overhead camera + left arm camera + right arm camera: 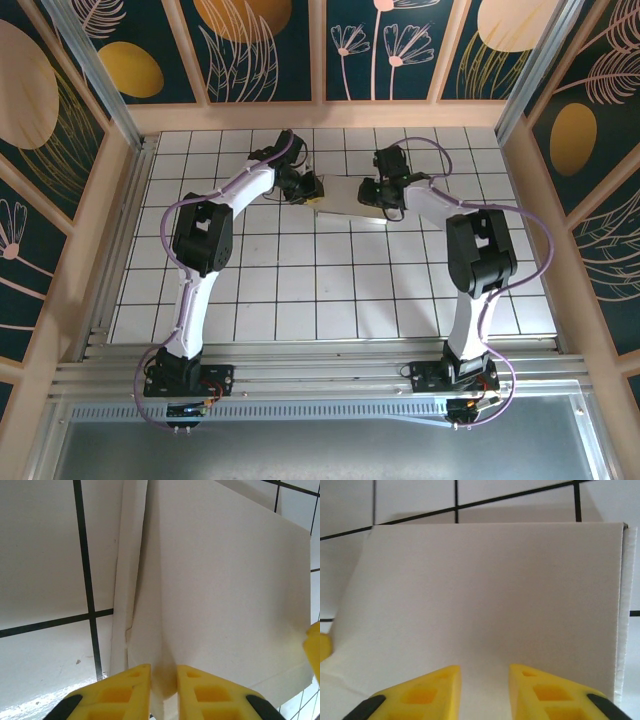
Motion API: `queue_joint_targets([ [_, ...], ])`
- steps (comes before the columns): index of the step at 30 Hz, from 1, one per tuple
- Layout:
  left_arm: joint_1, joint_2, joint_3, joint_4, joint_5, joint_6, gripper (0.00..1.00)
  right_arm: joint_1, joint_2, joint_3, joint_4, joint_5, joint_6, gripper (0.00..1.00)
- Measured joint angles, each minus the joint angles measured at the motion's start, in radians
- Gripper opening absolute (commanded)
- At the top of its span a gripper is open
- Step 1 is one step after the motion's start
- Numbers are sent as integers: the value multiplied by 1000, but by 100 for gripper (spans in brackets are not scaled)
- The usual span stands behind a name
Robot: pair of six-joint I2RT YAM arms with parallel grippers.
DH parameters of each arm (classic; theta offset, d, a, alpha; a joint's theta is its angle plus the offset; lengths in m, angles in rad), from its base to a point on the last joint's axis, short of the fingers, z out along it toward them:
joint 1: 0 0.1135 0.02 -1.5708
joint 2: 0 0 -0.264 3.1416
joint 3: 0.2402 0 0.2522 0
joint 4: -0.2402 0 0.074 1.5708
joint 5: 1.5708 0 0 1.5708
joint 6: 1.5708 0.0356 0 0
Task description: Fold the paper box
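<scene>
Left claw (163, 676) at paper box (345, 200) end, long axis left-right.

The paper box (347, 200) is a plain white piece of thin cardboard, only partly folded, on the far half of the table (260, 300), about midway between its left and right edges and well off the near edge. In the left wrist view the paper box (225, 595) has one broad smooth panel rising from a long crease, a narrow strip flap lying on the tiles beside it, and a small pinched ridge at its near end. In the right wrist view the paper box (485, 590) shows a wide flat panel with a straight far edge, a thin folded strip down its right side and a shadow on the tiles behind.
</scene>
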Motion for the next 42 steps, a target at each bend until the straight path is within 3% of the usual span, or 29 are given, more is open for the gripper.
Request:
queue_joint_targets([
  [4,0,0,0,1,0,0,20,-72,-57,-12,-3,-30,5,51],
  [9,0,0,0,1,0,0,23,-180,-68,-41,-5,-69,0,55],
  [14,0,0,0,0,-6,5,27,-202,-18,-80,5,-179,6,57],
  [22,0,4,0,-11,-7,15,28,-202,61,-94,50,-282,44,38],
  [30,3,21,15,-19,21,30,28,-200,64,-95,72,-289,57,36],
  [37,6,31,27,-32,32,33,36,-197,68,-95,72,-282,56,36],
  [42,7,33,29,-33,43,29,28,-196,68,-95,72,-278,56,34],
])
